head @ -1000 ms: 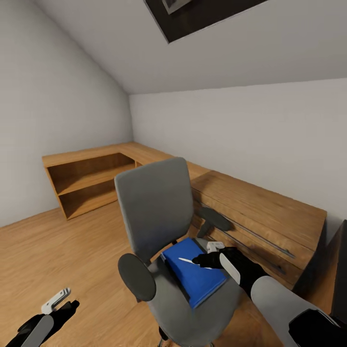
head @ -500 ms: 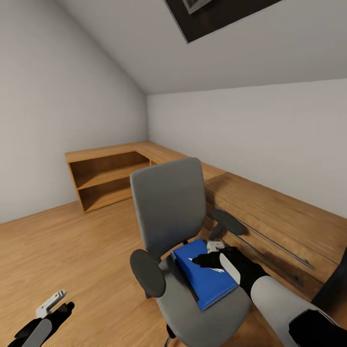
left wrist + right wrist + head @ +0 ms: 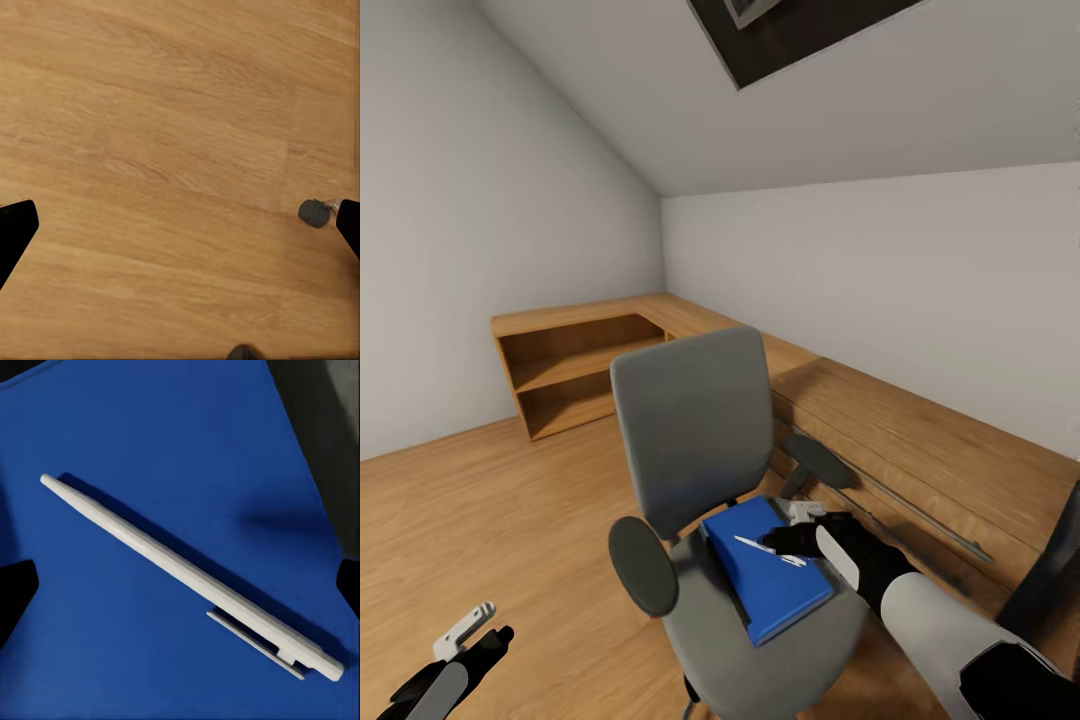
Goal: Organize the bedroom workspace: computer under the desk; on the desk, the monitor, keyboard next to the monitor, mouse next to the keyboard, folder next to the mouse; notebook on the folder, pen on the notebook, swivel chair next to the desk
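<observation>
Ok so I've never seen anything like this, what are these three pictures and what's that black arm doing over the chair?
It is a simulated two-armed robot. The large picture looks down from its head; the other two come from cameras near each gripper. The right gripper hovers open over a bright blue flat folder lying on the seat of a grey padded swivel chair. A thin white pen lies on the folder, between the spread fingers but not gripped. The left gripper hangs open over the wooden floor, holding nothing, near a chair wheel.
</observation>
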{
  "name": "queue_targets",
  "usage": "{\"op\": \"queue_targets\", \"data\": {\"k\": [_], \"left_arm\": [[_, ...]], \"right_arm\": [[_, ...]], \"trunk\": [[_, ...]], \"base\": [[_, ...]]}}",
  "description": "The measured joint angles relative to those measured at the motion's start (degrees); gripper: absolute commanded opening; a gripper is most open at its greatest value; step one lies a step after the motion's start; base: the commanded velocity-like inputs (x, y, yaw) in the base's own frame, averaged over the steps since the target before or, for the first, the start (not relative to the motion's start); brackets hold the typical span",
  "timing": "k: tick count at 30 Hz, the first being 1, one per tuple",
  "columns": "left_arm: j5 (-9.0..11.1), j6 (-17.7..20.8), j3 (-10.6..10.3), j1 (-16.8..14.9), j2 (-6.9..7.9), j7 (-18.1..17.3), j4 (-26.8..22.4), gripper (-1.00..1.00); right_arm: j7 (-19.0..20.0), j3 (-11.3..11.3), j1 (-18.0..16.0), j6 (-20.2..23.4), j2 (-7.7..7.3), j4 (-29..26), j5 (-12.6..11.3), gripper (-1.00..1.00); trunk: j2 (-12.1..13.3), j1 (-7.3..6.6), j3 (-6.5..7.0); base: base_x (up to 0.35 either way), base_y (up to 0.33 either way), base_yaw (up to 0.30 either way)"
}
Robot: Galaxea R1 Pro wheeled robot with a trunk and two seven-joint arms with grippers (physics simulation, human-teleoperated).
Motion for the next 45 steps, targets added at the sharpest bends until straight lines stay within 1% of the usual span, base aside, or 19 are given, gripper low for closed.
{"op": "queue_targets", "data": {"k": [2,3,4,6,10,14,27,29,31,32,33,35,37,41,45], "left_arm": [[0.0,0.0,0.0,0.0,-0.03,0.0,0.0,1.00],[0.0,-0.1,0.0,0.0,-0.01,0.0,0.0,1.00],[0.0,-0.1,0.0,0.0,-0.01,0.0,0.0,1.00],[0.0,-0.1,0.0,0.0,-0.01,0.0,0.0,1.00],[0.0,-0.1,0.0,0.0,0.06,0.0,0.0,1.00],[0.0,-0.1,0.1,0.0,0.08,0.0,0.0,1.00],[0.0,-0.2,0.1,0.0,0.09,0.0,0.0,1.00],[0.0,-0.2,0.1,0.0,0.09,0.0,0.0,1.00],[0.0,-0.2,0.1,0.0,0.09,0.0,0.0,1.00],[0.1,-0.2,0.4,0.0,-0.23,-0.1,-0.3,1.00],[0.1,-0.2,0.7,0.0,-0.55,0.0,-0.7,1.00],[0.0,-0.2,1.3,0.0,-0.65,0.0,-0.9,1.00],[0.0,-0.3,1.3,0.0,-0.67,0.0,-0.9,1.00],[0.1,-0.3,1.3,0.0,-0.75,0.0,-1.1,1.00],[0.1,-0.3,1.4,0.0,-0.77,0.1,-1.1,1.00]], "right_arm": [[0.0,0.0,-0.1,0.0,-0.04,0.0,0.4,1.00],[-0.1,-0.1,-0.2,0.0,-0.04,0.0,1.4,1.00],[-0.1,-0.1,-0.4,0.1,-0.05,0.1,2.0,1.00],[-0.2,-0.2,-2.0,0.3,-0.07,0.6,4.2,1.00],[-0.1,-0.2,-3.9,0.2,-0.10,2.3,5.8,1.00],[0.1,-0.1,-4.4,-0.2,0.02,3.2,6.2,1.00],[1.1,0.1,-4.6,-0.5,0.29,3.6,6.1,1.00],[1.9,0.2,-4.6,-0.3,0.33,3.7,6.1,1.00],[3.8,0.3,-4.6,-0.2,0.36,3.8,6.1,1.00],[4.1,0.7,-4.5,0.1,0.20,4.1,6.5,1.00],[3.8,1.0,-4.5,0.5,0.52,4.5,6.8,1.00],[3.5,1.1,-4.5,1.1,0.61,5.1,7.4,1.00],[3.5,1.0,-4.5,1.1,0.65,5.7,8.2,1.00],[3.1,1.4,-4.4,0.6,0.36,7.0,7.1,1.00],[3.1,1.6,-4.4,0.5,0.17,7.9,7.8,1.00]], "trunk": [[0.0,0.00,0.00],[0.0,0.00,0.00],[0.0,0.00,0.00],[0.0,0.00,0.00],[0.0,0.00,0.00],[0.0,0.00,0.00],[0.0,0.00,0.00],[0.0,0.00,0.00],[0.0,0.00,0.00],[0.0,0.00,0.00],[0.0,0.00,0.00],[0.0,0.00,0.00],[0.0,0.00,0.00],[0.0,0.00,0.00],[0.0,0.00,0.00]], "base": [[0.000,-0.186,0.000],[0.000,-0.166,0.000],[0.000,-0.113,0.000],[0.000,-0.065,0.000],[0.000,-0.025,0.000],[0.000,-0.007,0.000],[0.000,-0.001,0.000],[0.000,0.000,0.000],[0.000,0.000,0.000],[0.000,0.000,0.000],[0.000,0.000,0.000],[0.000,0.000,0.000],[0.000,0.000,0.000],[0.000,0.000,0.000],[0.000,0.000,0.000]]}}
